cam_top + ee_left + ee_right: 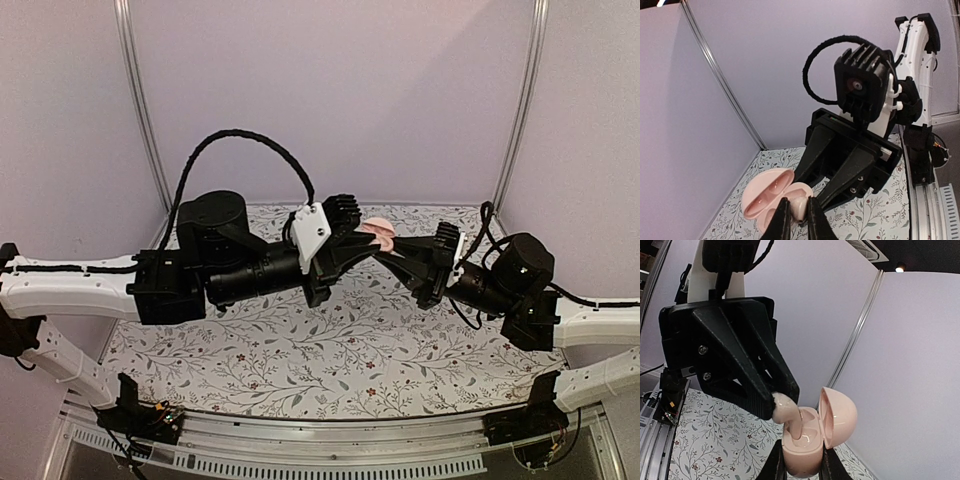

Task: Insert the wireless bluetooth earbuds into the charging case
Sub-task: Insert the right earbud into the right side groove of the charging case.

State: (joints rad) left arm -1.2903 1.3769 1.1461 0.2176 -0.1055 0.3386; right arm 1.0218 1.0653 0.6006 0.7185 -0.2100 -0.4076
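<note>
The pale pink charging case [805, 450] is held in the air with its lid [840, 416] open; my right gripper [800, 465] is shut on its base. My left gripper [796, 220] is shut on one pale pink earbud [787, 412], whose stem dips into a well of the case. In the left wrist view the earbud [799, 207] sits between the fingers in front of the open case [767, 192]. From above, both grippers meet over the table's far middle, at the case [380, 233]. No second earbud shows.
The floral-patterned table [330, 350] lies below both arms. Pale walls close the back and both sides, with metal corner posts [140, 110]. The two arms stretch inward from the left and right edges.
</note>
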